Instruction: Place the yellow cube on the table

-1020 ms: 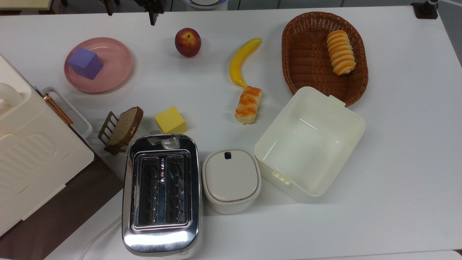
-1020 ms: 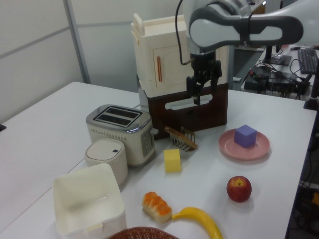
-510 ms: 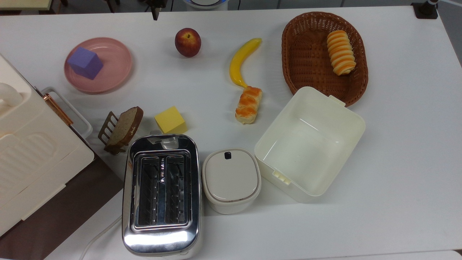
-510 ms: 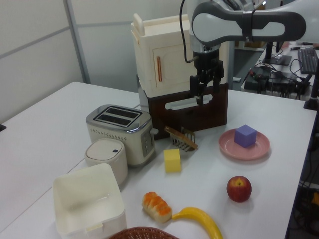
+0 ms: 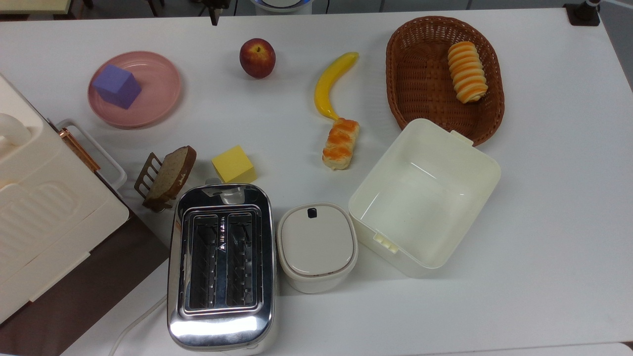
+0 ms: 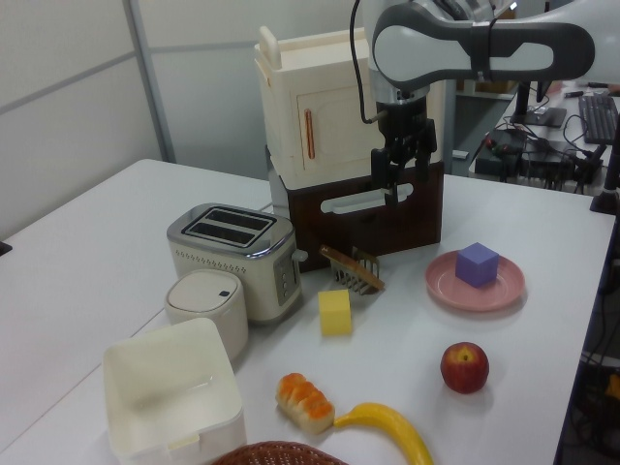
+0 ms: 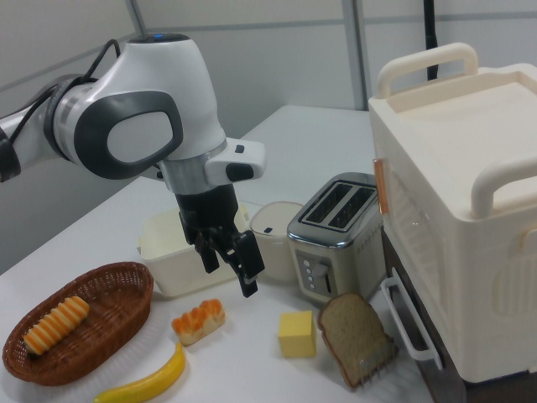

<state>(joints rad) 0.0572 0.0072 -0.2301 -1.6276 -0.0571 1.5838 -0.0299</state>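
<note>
The yellow cube (image 5: pixel 234 164) rests flat on the white table (image 5: pixel 544 198), near the toaster and the toast rack. It also shows in the left view (image 6: pixel 335 312) and in the right view (image 7: pixel 298 333). My gripper (image 6: pixel 387 192) hangs high above the table, well clear of the cube, in front of the cream cabinet. In the right view the gripper (image 7: pixel 230 277) is open with nothing between its dark fingers, up and to the left of the cube.
A chrome toaster (image 5: pixel 220 262), a lidded white pot (image 5: pixel 316 244) and an open white box (image 5: pixel 425 198) stand near the front. A toast rack with a bread slice (image 5: pixel 165 175), a pink plate (image 5: pixel 158 94) bearing a purple cube (image 5: pixel 117 86), an apple (image 5: pixel 257 57), a banana (image 5: pixel 332 81), a bread roll (image 5: pixel 340 143), a wicker basket (image 5: pixel 420 74) and a cream cabinet (image 5: pixel 44 212) surround the cube.
The gripper has drawn back toward the top view's upper edge, staying open. The yellow cube has not moved.
</note>
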